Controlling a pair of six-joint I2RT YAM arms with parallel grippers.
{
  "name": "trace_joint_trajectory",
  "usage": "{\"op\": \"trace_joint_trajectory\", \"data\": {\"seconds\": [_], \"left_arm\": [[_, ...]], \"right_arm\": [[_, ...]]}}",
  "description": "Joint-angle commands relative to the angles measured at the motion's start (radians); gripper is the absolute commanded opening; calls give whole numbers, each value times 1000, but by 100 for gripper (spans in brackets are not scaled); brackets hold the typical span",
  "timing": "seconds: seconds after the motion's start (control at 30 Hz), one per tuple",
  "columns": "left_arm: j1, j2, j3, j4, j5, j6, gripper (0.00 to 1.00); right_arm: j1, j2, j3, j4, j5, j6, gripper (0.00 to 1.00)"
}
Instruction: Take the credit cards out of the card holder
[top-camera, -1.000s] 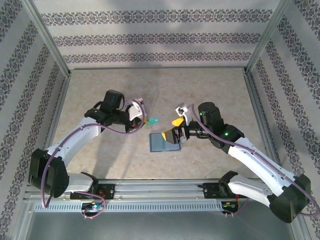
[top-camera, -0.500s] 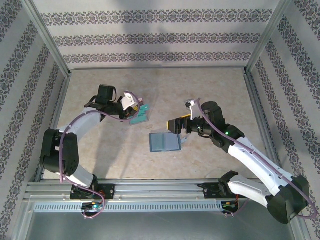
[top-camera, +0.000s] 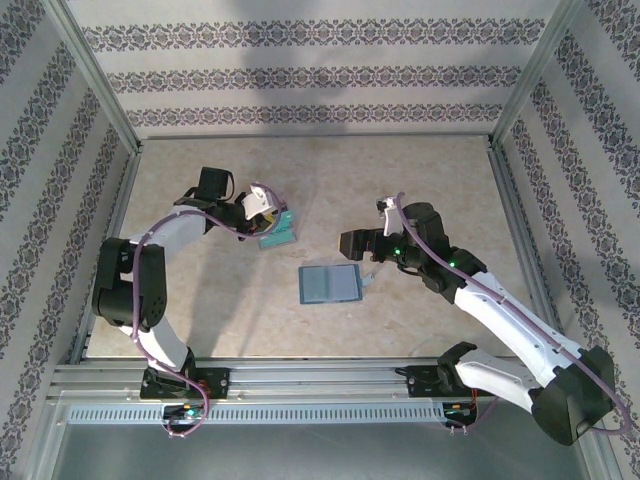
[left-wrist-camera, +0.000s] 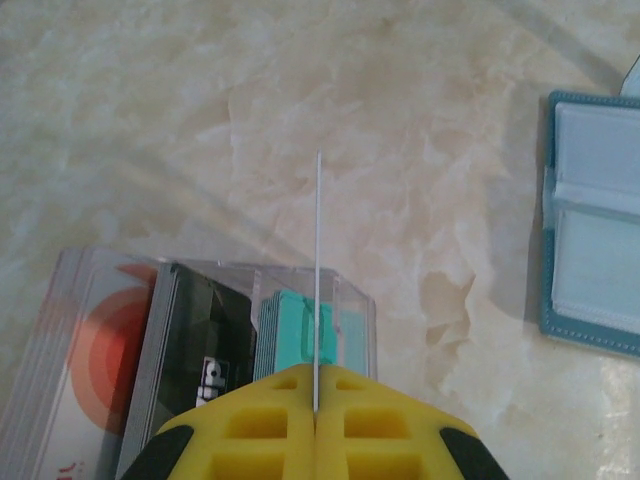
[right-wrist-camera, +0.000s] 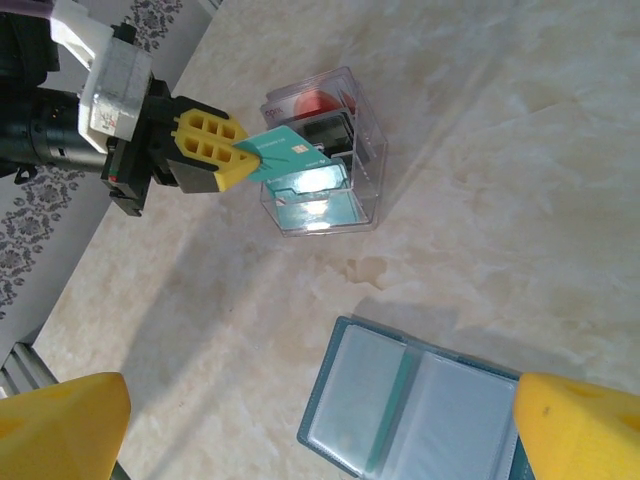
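left gripper jaws together, clamped on teal card by one end; in the left wrist view the card is edge-on, a thin line sticking out from between the yellow fingers

Just under the card's free end: clear box, open top. Card tilted over it, can't tell if it touches the rim. Inside the box, left of the fingers in the wrist view: black card, then white card with red circle beyond it. Teal patch in the slot right below the fingers, card or reflection, can't tell

card holder lies open and flat on the table, both panels up, well apart from the left gripper, off to its right

right gripper jaws wide apart, nothing between them, above the table; card holder lies below and between its yellow fingertips in the right wrist view, not touched
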Motion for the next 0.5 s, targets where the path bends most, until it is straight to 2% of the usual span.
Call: {"op": "trace_joint_trajectory", "data": {"seconds": [0.0, 0.47], "left_arm": [[18, 23, 32, -61, 0, 53, 0], [20, 102, 95, -142, -23, 75, 0]], "right_arm": [[-13, -14, -8, 15, 22, 16, 98], [-16, -34, -15, 12, 21, 18, 98]]}}
